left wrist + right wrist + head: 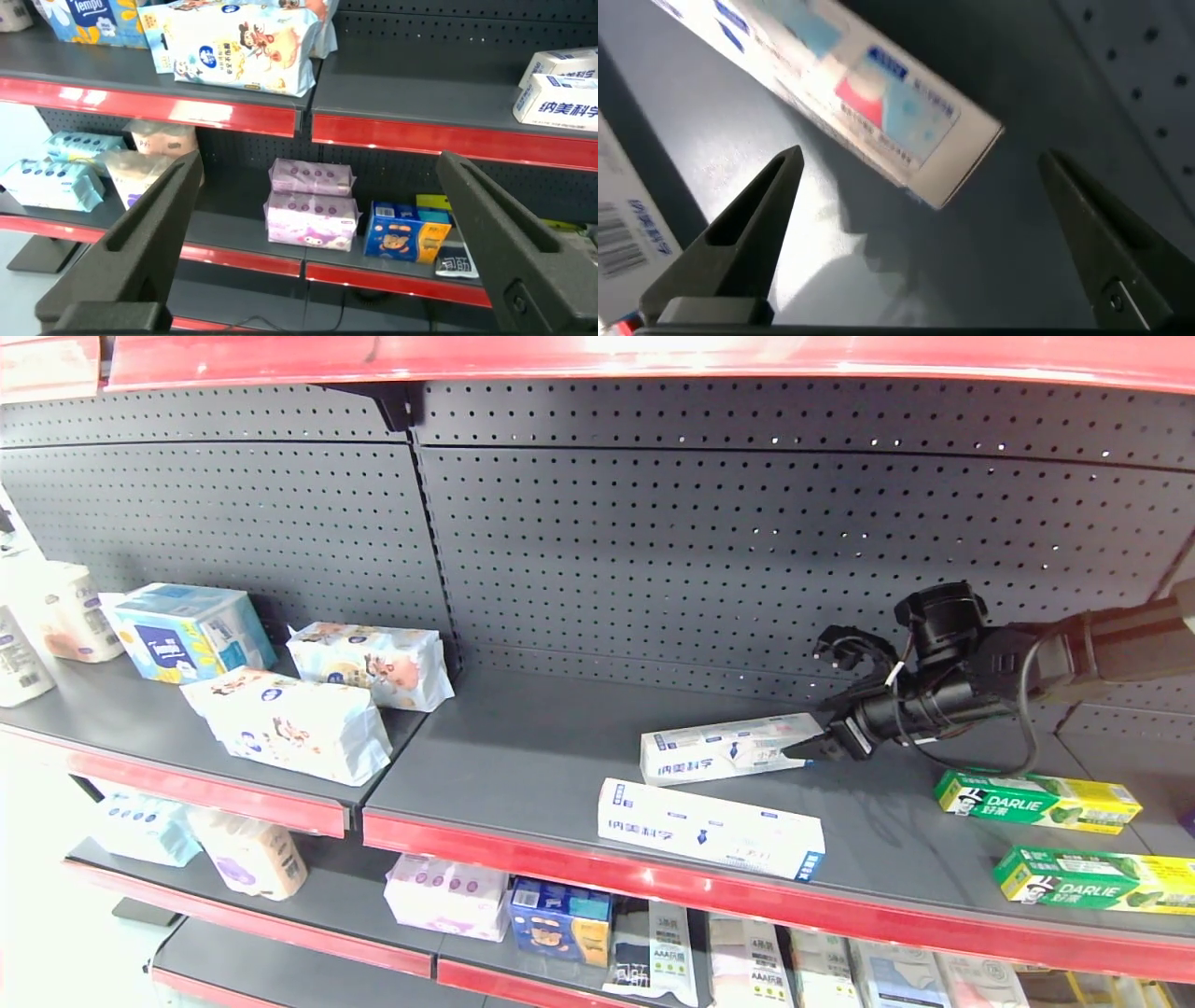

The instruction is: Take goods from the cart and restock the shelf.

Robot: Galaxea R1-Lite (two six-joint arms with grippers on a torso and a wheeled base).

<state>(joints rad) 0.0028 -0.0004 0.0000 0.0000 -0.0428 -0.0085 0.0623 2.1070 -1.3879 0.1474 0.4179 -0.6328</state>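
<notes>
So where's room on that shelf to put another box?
The biggest bare patch of shelf lies between the tissue packs and the white toothpaste boxes, back to the pegboard. It is crowded at the right end, by the green toothpaste boxes.

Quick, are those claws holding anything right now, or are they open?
Left gripper: open, empty.
Right gripper: open, empty, at the end of a white box.

Head view: faces forward and down onto the grey shelf (523, 756), at middling range. Right wrist view: very near that shelf's board, facing the white toothpaste box (878, 103) at the head frame's centre right. Left wrist view: farther back, facing lower tiers; purple packs (311, 201) recur at the head frame's lower middle.
</notes>
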